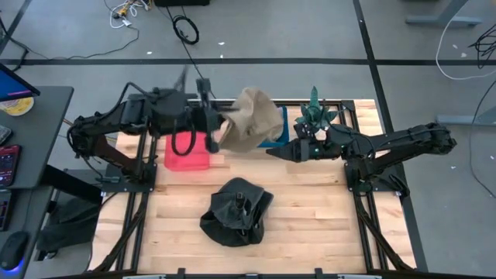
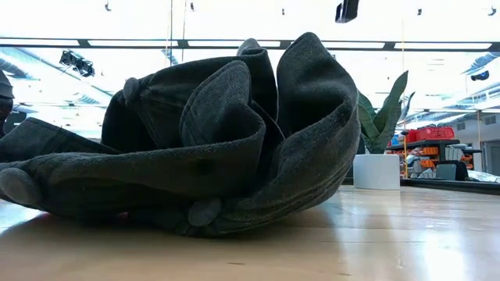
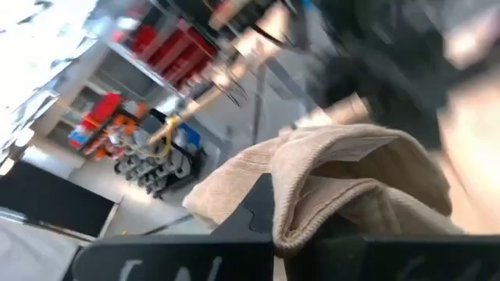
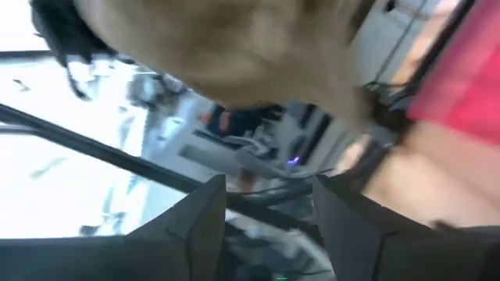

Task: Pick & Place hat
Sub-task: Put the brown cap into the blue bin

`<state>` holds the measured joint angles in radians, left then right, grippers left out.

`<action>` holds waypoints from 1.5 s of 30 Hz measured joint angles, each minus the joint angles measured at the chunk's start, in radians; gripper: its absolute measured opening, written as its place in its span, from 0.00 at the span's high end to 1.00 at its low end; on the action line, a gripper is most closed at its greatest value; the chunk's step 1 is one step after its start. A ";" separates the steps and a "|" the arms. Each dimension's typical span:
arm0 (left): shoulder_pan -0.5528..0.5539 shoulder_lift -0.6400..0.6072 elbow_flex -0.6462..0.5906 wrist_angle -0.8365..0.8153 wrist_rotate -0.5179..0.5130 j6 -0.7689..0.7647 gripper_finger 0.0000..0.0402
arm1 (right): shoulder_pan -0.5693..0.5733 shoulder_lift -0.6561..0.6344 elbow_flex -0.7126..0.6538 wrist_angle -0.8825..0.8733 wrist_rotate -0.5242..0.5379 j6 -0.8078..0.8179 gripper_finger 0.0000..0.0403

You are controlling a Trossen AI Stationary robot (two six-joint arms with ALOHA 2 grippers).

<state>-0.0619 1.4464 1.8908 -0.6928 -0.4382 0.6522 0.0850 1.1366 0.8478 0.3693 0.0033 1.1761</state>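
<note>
A tan corduroy hat (image 1: 249, 120) hangs in the air over the table's far middle, with my left gripper (image 1: 218, 129) shut on its left edge. My right gripper (image 1: 273, 152) points level toward the table's left, just right of and below the hat. It is half open, and its fingers (image 4: 195, 226) have nothing between them, while the tan hat (image 4: 234, 47) shows across the top of the view. A dark grey crumpled hat (image 1: 236, 211) lies by its brim on the wood near the front; it fills the low view (image 2: 203, 140). My left gripper pinches the tan hat at a folded edge of its brim (image 3: 293, 222), more than one layer. The fingers come about level from the table's left. The hat is lifted clear of the table and bulges out beyond the fingers toward the right arm.
A red box (image 1: 186, 155) sits under my left gripper and a blue box (image 1: 277, 128) behind the tan hat. A potted plant (image 1: 314, 115) stands at the far right, its white pot (image 2: 376, 170) in the low view. Bare wood (image 1: 325, 217) lies right of the dark hat.
</note>
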 joint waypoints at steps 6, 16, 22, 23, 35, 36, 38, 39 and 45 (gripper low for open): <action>-0.012 0.010 0.000 -0.182 -0.037 0.023 1.00 | -0.029 0.001 0.000 0.052 -0.056 0.139 0.48; -0.068 0.054 0.001 -0.249 0.040 0.228 1.00 | -0.159 0.042 0.000 0.057 -0.087 0.395 0.11; -0.096 0.123 0.000 -0.304 -0.029 0.421 1.00 | -0.206 0.076 0.000 0.056 -0.149 0.565 0.03; -0.100 0.134 0.000 -0.306 -0.045 0.453 1.00 | -0.211 0.084 0.000 0.056 -0.164 0.581 0.04; -0.106 0.165 0.000 -0.311 -0.104 0.510 1.00 | -0.278 0.126 0.000 0.105 -0.305 0.317 0.05; -0.106 0.164 0.000 -0.313 -0.104 0.507 1.00 | -0.285 0.119 0.000 0.127 -0.329 0.242 0.06; -0.106 0.164 0.000 -0.318 -0.104 0.506 1.00 | -0.289 0.089 0.000 0.134 -0.356 0.087 0.07; -0.106 0.164 0.000 -0.318 -0.104 0.506 1.00 | -0.288 0.074 0.001 0.137 -0.360 0.013 0.08; -0.106 0.163 0.000 -0.317 -0.096 0.505 1.00 | -0.290 0.004 0.001 0.109 -0.312 -0.414 0.16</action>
<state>-0.1680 1.6096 1.8908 -1.0097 -0.5346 1.1572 -0.2055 1.1410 0.8490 0.4787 -0.3085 0.7626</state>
